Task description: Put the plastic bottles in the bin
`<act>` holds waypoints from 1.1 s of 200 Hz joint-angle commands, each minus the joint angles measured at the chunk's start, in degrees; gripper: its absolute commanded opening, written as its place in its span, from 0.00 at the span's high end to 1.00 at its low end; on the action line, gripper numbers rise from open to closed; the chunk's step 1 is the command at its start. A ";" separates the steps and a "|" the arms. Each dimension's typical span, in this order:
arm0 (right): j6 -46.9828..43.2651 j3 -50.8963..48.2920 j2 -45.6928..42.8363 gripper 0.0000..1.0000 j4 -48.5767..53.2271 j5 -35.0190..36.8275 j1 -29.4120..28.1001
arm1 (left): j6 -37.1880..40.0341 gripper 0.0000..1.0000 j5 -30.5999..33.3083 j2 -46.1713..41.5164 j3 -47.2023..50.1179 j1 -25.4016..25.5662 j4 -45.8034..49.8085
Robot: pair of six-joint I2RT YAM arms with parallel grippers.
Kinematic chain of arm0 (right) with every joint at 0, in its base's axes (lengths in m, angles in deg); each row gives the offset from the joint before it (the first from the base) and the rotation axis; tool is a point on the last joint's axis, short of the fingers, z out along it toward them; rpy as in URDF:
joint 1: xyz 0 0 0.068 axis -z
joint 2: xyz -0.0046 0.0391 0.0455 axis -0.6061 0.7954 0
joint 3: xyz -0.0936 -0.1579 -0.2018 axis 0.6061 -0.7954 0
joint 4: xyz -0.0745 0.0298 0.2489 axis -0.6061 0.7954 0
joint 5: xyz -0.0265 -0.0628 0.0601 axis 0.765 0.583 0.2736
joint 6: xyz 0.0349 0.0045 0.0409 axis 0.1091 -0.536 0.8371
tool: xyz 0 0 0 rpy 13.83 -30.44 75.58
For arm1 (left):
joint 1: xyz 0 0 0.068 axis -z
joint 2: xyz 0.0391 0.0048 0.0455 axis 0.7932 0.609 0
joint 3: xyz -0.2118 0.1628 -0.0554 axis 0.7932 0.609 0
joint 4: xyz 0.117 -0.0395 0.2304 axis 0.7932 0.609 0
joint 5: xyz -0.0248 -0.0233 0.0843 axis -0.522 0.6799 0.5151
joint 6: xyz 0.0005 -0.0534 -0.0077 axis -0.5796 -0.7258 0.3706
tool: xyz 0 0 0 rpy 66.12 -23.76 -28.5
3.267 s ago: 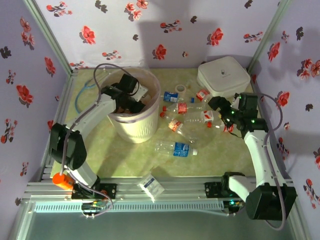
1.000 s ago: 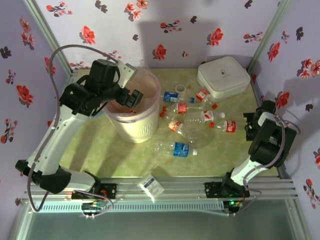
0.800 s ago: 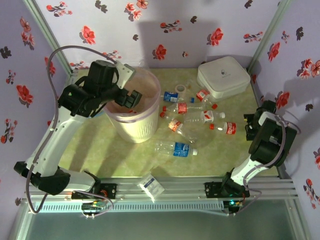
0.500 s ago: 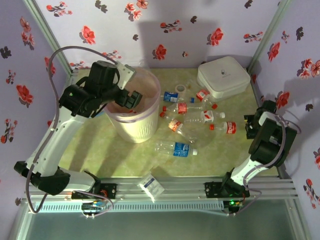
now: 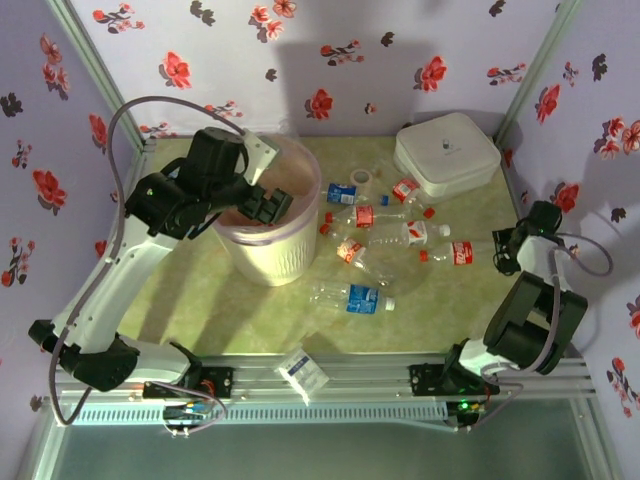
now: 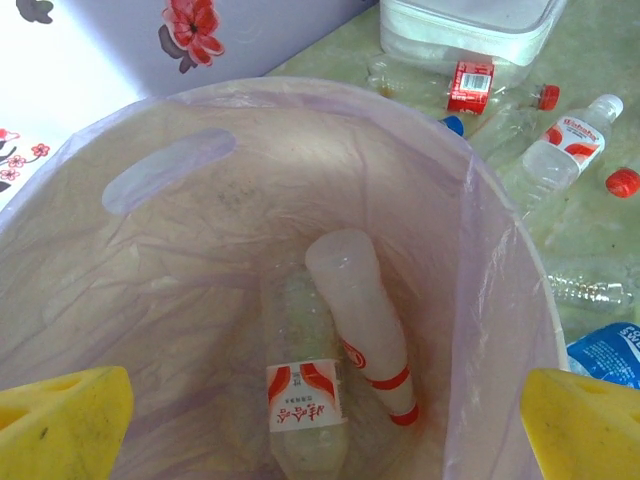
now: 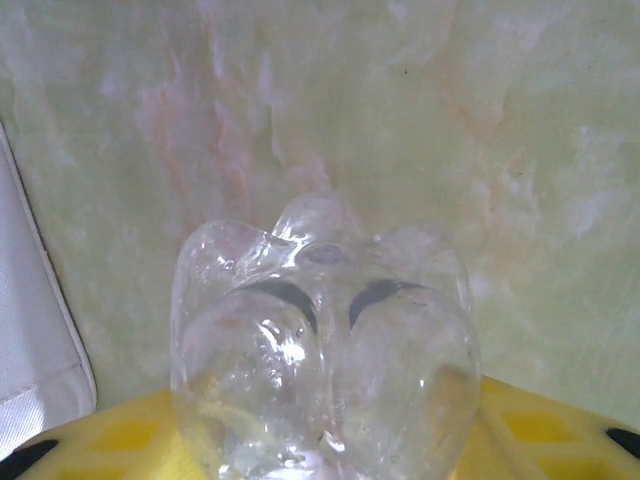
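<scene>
The left gripper is held wide open above the bin, in which two bottles are lodged; a red-labelled bottle is laid on the table, long axis left–right, cap leftward, base between the jaws of the right gripper; clamping cannot be told.

- We see the left gripper hanging over the mouth of the bin, a white ribbed wastebasket with a pinkish liner.
- Right of the bin, plastic bottles lie scattered on the green desk, and a blue-labelled bottle lies nearest us.
- The right gripper sits just right of a red-labelled bottle; we cannot tell how its jaws stand.
- A white box stands at the back and a small packet lies at the near edge.
</scene>
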 commanded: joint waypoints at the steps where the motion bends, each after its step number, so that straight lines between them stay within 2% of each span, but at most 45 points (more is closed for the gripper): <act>1: -1.16 -1.36 -2.44 0.48 2.39 -2.04 0.40 | -0.41 0.00 0.46 -0.29 0.55 0.66 -1.20; 29: -2.12 -2.81 -5.13 0.53 2.39 -5.54 0.35 | -0.78 0.00 0.29 -0.22 0.09 1.52 -0.99; 58: -5.63 -3.47 -9.63 0.57 0.88 -12.61 0.26 | -1.39 0.00 -1.42 0.95 -2.56 3.16 0.08; 77: -8.71 -2.20 -12.78 0.60 0.90 -15.95 -1.69 | -1.32 0.00 -2.58 2.33 -4.89 4.91 0.60; 95: -13.25 2.09 -14.56 0.61 4.90 -17.13 -6.20 | -1.07 0.00 -3.56 4.25 -7.73 6.67 1.27; 108: -14.47 3.84 -16.00 0.61 4.91 -20.51 -8.94 | -0.86 0.00 -3.96 5.91 -9.75 7.86 1.69; 149: -10.06 6.40 -19.81 0.61 -3.72 -32.28 -15.80 | -1.54 0.00 -7.36 11.75 -16.40 9.89 3.41; 181: -8.05 8.25 -20.44 0.61 -8.53 -34.64 -21.87 | -2.09 0.00 -9.91 15.51 -20.03 11.19 3.88; 220: -2.15 7.89 -20.24 0.60 -20.25 -35.54 -30.59 | -2.93 0.00 -12.65 19.89 -23.85 12.47 4.29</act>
